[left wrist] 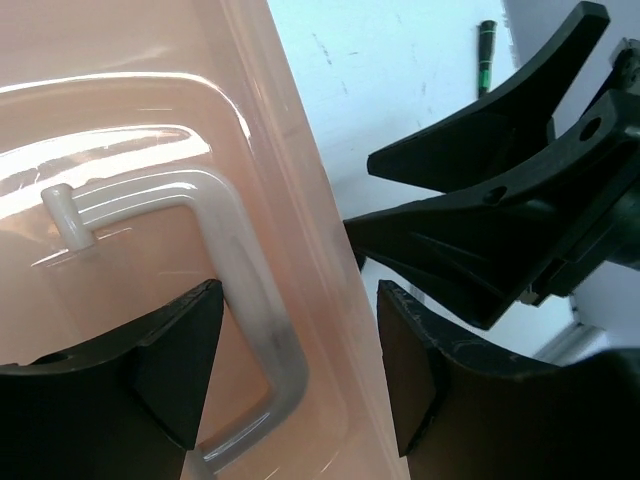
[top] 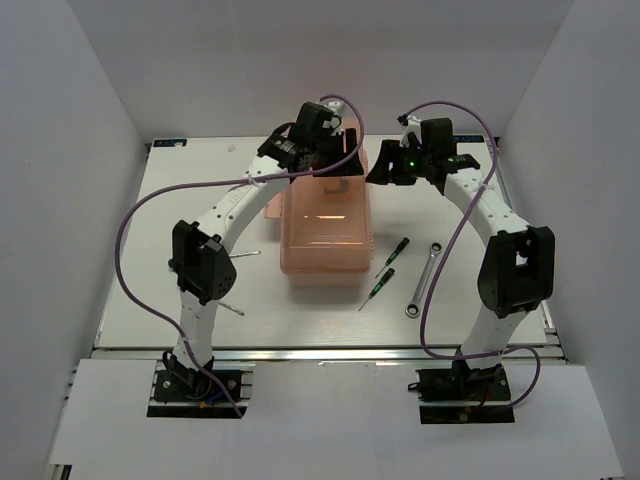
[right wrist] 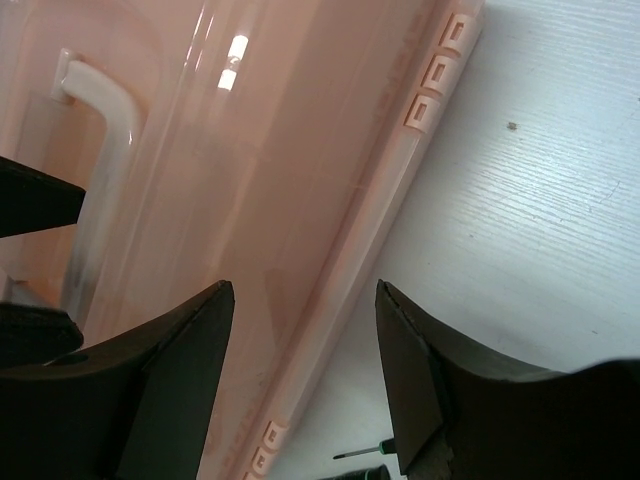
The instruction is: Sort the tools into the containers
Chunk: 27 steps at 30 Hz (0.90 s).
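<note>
- Two grippers hang over the far end of the pink toolbox (top: 322,250), none of the tools in either.
- Left gripper (left wrist: 298,330): fingers spread, straddling the white handle (left wrist: 238,255) on the lid, one finger either side. Not pinching it. My reading: lined up to take the handle and raise the lid.
- Right gripper (right wrist: 305,300): fingers also spread, above the box's long edge where lid meets wall, gripping nothing. Probably placed to steady the box or work the edge free; I cannot tell which.
- Grippers sit near each other, so crowding is a risk if both close in.
- Lid looks shut, so the compartments are out of reach. Sorting not yet begun.
- Tools all on the table (top: 300,328): two green-handled screwdrivers (top: 398,250) (top: 383,283) just right of the box, wrench (top: 425,281) beside them.
- Two thin screwdrivers (top: 245,253) (top: 232,309) lie left of the box, partly behind the left arm.
</note>
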Tool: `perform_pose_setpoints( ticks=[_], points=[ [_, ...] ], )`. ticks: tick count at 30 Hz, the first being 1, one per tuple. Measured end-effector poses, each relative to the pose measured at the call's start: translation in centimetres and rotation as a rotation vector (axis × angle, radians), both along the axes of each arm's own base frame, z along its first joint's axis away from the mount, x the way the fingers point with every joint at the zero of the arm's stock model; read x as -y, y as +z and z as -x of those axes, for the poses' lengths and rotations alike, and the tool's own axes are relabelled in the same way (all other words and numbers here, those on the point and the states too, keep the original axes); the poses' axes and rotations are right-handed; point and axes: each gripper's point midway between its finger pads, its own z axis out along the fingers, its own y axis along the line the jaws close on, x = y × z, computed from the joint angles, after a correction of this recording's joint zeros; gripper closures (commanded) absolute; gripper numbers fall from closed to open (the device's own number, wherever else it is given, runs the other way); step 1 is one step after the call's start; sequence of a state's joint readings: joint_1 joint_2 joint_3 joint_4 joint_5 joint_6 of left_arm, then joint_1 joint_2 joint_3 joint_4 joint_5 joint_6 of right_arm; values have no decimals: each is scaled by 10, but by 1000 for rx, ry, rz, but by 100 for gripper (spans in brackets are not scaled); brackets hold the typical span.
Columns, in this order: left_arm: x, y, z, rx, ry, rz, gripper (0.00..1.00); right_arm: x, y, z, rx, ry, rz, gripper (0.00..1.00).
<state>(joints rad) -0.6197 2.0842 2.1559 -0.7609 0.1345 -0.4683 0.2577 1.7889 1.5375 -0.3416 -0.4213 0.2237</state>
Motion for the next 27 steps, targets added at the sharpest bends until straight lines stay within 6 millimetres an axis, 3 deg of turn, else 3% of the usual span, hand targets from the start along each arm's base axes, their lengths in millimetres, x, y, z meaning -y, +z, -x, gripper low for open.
perform_pose_setpoints(
  ticks=[4,14,19,23,27],
  points=[
    [-3,1,-1,-17,-19,99,35,1,0,-1,1,-3,3,33],
    [-15,14,-3,-102,-39,476,34,7,6,-6,47,-8,35,22],
    [-18,20,-3,-131,-63,579,34,4,42,-14,147,-10,37,21],
    [-18,23,-3,-144,-72,619,33,2,80,-10,236,10,12,23],
    [-16,24,-2,-149,-86,642,33,-5,105,-2,282,49,-42,30]
  ],
)
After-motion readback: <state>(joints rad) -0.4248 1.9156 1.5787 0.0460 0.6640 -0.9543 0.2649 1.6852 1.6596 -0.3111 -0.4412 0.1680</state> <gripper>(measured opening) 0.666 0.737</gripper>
